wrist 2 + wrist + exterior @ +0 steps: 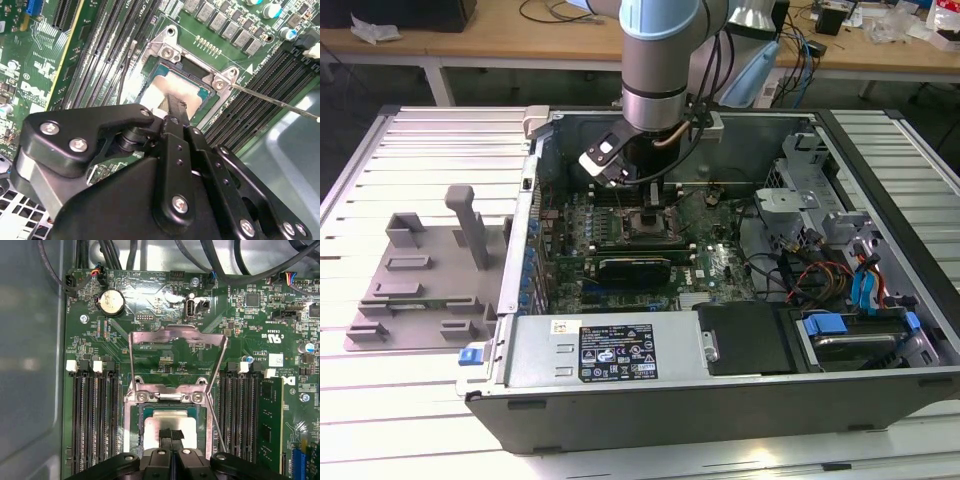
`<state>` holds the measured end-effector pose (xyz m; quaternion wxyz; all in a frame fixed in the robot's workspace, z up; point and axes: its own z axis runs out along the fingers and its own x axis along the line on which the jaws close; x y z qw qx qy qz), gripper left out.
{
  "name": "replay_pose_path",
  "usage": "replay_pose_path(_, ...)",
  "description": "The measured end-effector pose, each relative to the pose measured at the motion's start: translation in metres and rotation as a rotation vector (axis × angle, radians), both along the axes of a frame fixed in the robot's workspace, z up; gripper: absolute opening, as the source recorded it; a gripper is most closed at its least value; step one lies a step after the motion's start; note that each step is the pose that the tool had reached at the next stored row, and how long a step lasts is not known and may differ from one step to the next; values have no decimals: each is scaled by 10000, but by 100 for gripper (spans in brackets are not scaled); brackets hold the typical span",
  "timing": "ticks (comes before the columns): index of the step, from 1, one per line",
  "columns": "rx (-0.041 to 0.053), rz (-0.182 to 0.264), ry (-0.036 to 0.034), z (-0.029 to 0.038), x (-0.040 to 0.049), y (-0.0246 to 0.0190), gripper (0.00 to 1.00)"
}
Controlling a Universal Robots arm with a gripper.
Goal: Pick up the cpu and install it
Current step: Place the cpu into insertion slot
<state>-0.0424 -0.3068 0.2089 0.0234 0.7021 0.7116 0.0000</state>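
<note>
Closest, my gripper (171, 435) has its fingers (175, 107) pressed together, gripping nothing, tips down on the cpu (172, 421). It lies flat inside the socket frame (150, 396), load plate (177, 334) raised, memory slots (95, 425) crowding both flanks.

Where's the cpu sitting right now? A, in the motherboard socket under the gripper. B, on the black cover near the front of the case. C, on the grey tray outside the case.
A: in the first wrist view the cpu shows its silver top lying inside the socket, with the gripper right over it.
</note>
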Motion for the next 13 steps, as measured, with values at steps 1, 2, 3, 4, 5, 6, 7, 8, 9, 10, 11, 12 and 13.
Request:
replay_pose_path(1,-1,0,0,-1,0,-2,11)
replay_pose_path(2,-2,0,1,-1,0,-3,11)
replay_pose_path(3,-1,1,0,-3,0,-4,11)
replay_pose_path(4,-3,0,1,-5,0,-3,11)
replay_pose_path(5,-2,0,0,-7,0,-3,11)
replay_pose_path(6,-1,0,0,-8,0,-3,11)
replay_pose_path(7,-2,0,0,-8,0,-3,11)
replay_pose_path(8,-2,1,1,-8,0,-3,11)
replay_pose_path(9,0,1,-1,-10,0,-3,11)
replay_pose_path(10,0,1,-1,-11,0,-3,11)
replay_pose_path(11,-1,0,0,-13,0,-3,11)
replay_pose_path(12,-2,1,1,-13,0,-3,11)
replay_pose_path(13,-2,0,1,-13,0,-3,11)
